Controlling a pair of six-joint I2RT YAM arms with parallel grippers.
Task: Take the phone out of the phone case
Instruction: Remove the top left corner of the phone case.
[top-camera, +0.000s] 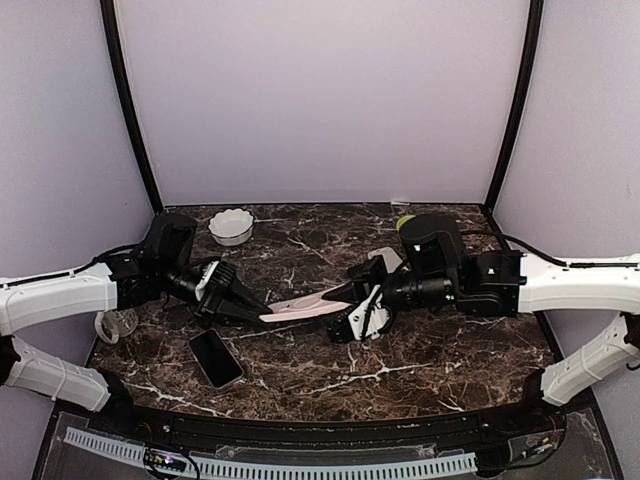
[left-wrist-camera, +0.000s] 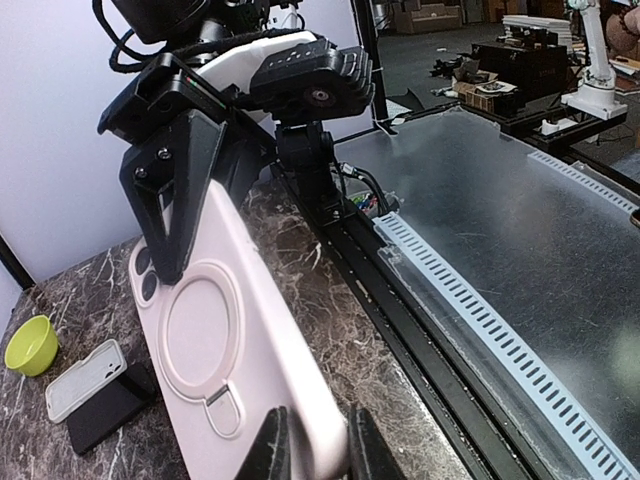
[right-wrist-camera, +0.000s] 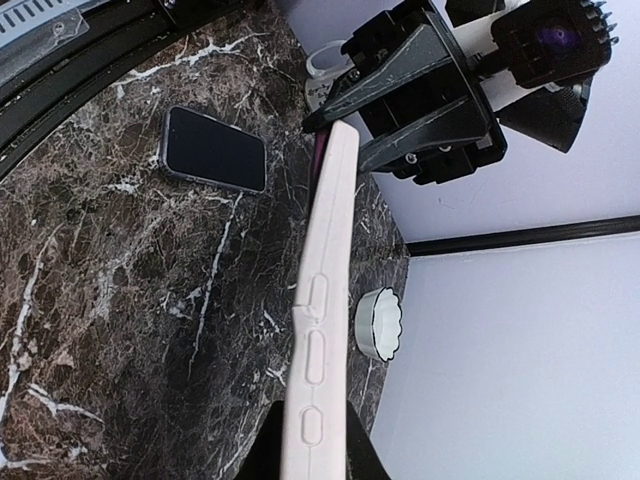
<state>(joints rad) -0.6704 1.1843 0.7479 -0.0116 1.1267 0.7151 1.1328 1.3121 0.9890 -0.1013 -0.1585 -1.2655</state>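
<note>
Right gripper (right-wrist-camera: 312, 452) and left gripper (right-wrist-camera: 335, 140) pinch the pink case (right-wrist-camera: 318, 300).

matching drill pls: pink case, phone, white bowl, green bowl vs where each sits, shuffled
1 pink case
2 phone
3 white bowl
4 green bowl

A at the back, right side
B lifted, gripped at both ends
C lying flat, front left
D at the back, left side

Pairs: 1-B, 2-C, 3-D, 4-A

Bright even light, soft shadows, sharp focus.
</note>
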